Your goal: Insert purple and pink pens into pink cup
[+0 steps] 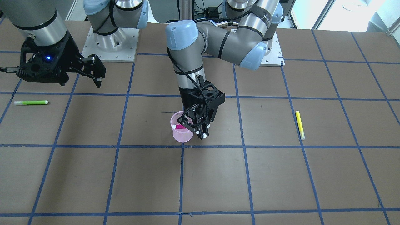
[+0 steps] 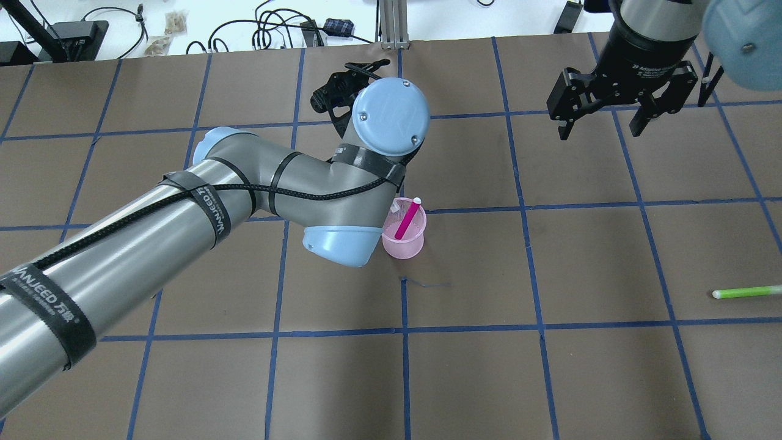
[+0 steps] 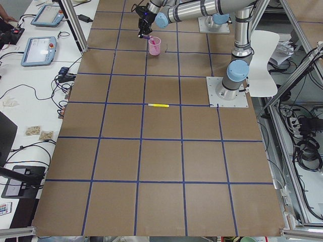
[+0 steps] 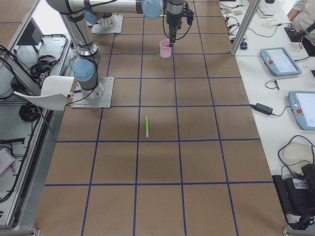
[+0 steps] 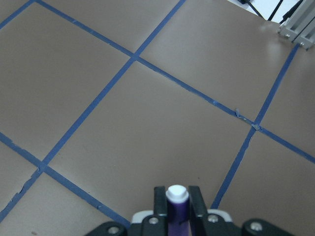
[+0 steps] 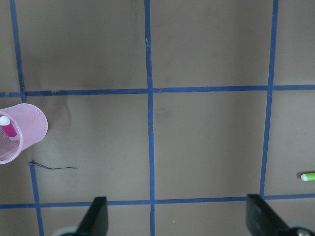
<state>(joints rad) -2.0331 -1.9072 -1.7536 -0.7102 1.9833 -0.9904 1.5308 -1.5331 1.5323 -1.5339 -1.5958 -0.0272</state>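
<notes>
The pink mesh cup point(image 1: 181, 133) stands near the table's middle; it also shows in the overhead view point(image 2: 404, 239) and the right wrist view point(image 6: 22, 132). A pink pen point(image 2: 407, 221) with a white cap leans inside it. My left gripper point(image 1: 201, 133) is tilted just above the cup's rim, on the side away from my base. It is shut on a purple pen point(image 5: 177, 209) with a white cap. My right gripper point(image 2: 602, 125) hangs open and empty, well off to my right of the cup.
A green pen point(image 1: 31, 102) lies on the table on my right side, also in the overhead view point(image 2: 745, 292). A yellow pen point(image 1: 300, 124) lies on my left side. The arm bases point(image 1: 109, 43) stand at the robot's edge of the brown, blue-taped table.
</notes>
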